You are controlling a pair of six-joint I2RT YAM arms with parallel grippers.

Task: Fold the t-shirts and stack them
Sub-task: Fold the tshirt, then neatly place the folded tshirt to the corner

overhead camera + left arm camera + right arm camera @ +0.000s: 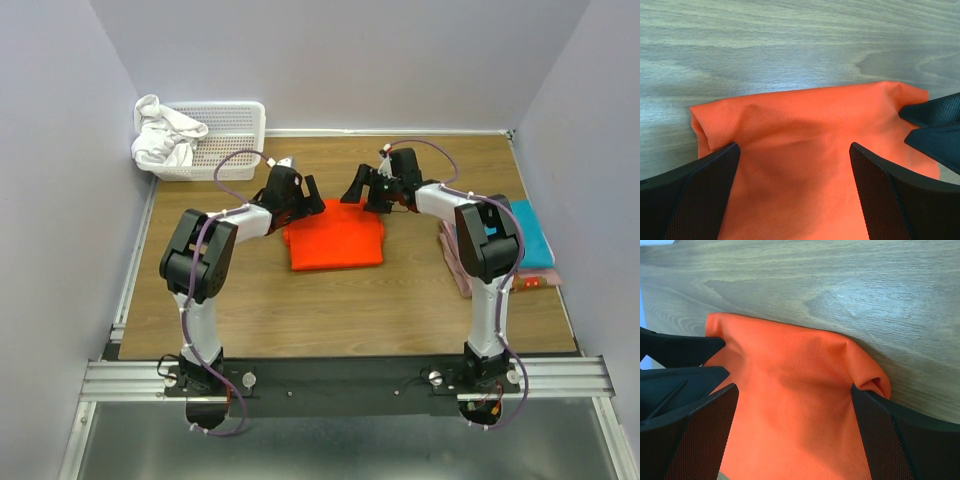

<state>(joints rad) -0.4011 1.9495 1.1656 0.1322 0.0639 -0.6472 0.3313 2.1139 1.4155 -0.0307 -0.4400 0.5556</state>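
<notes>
The orange t-shirt (335,240) lies folded into a rough rectangle. The left gripper (313,197) and right gripper (360,192), both spread wide, straddle its far corners.

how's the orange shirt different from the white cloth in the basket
The orange shirt lies folded flat as a rough rectangle, while the white cloth is crumpled in a heap. The orange shirt rests on the wooden table near its middle; the white cloth sits in the basket at the far left corner, spilling over its rim. Both are soft fabric.
</notes>
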